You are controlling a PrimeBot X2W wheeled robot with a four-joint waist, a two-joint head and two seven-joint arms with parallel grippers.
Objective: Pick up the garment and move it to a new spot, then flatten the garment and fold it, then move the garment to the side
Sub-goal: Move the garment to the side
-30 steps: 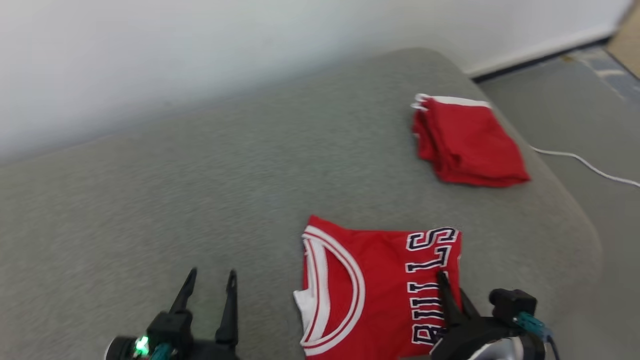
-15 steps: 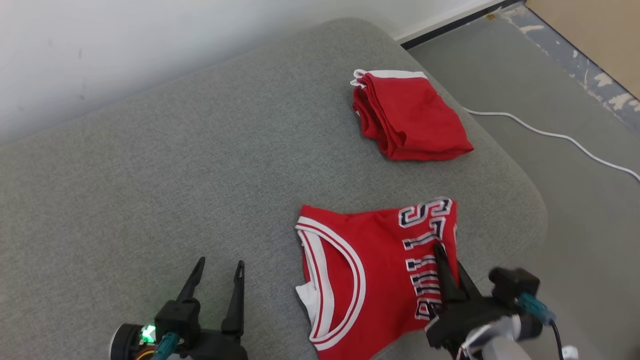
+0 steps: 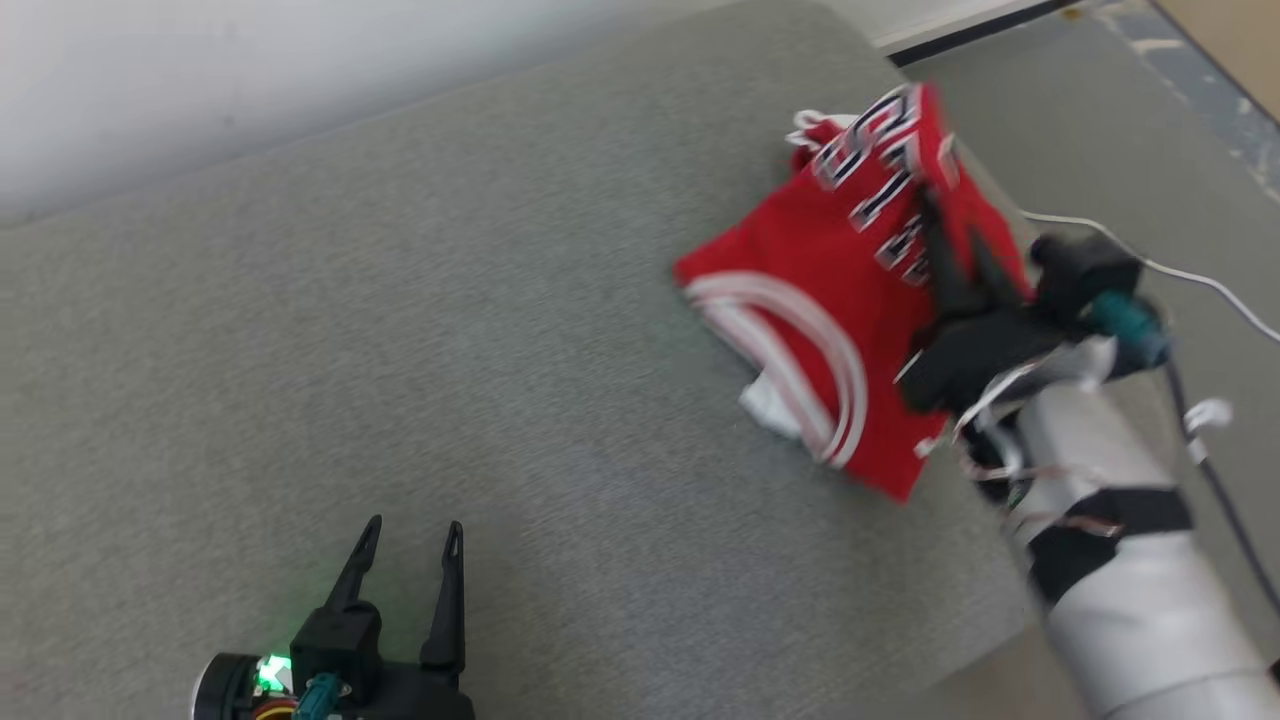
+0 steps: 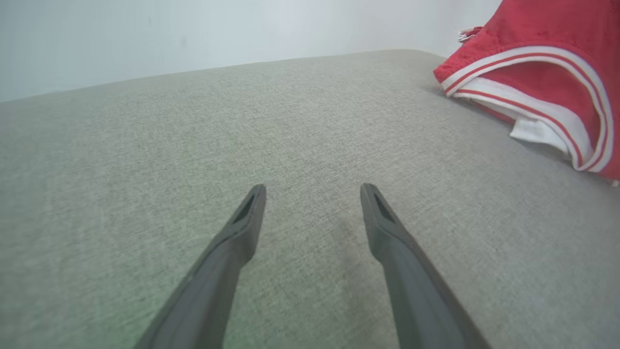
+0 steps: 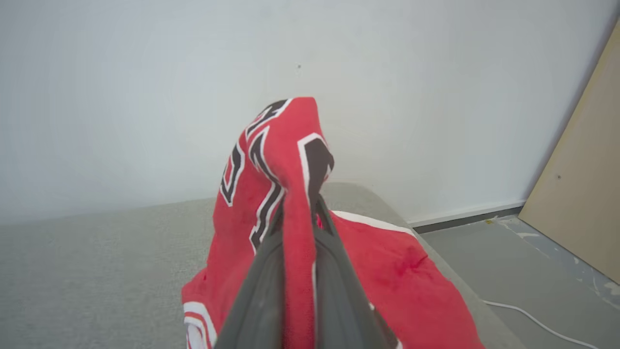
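The garment (image 3: 800, 280) is a red jersey with white trim and dark lettering. My right gripper (image 3: 945, 225) is shut on its lettered edge and holds it up above the far right of the grey cushion (image 3: 400, 300), its collar end trailing on the fabric. In the right wrist view the cloth (image 5: 286, 145) bunches over the closed right gripper (image 5: 300, 206). My left gripper (image 3: 413, 527) stands open and empty at the near left, low over the cushion; the left wrist view has the left gripper (image 4: 313, 189) well apart from the garment (image 4: 533, 72).
A second folded red piece with a white band (image 5: 411, 271) lies under the lifted jersey, mostly covered. The cushion's rounded right edge drops to a grey floor with a white cable (image 3: 1200, 285). A white wall runs behind; a beige board (image 5: 581, 194) leans at the right.
The right gripper has lifted the jersey off the near cushion and carried it away to the far right, over the folded red piece. The head camera shifted. The left gripper stayed put.
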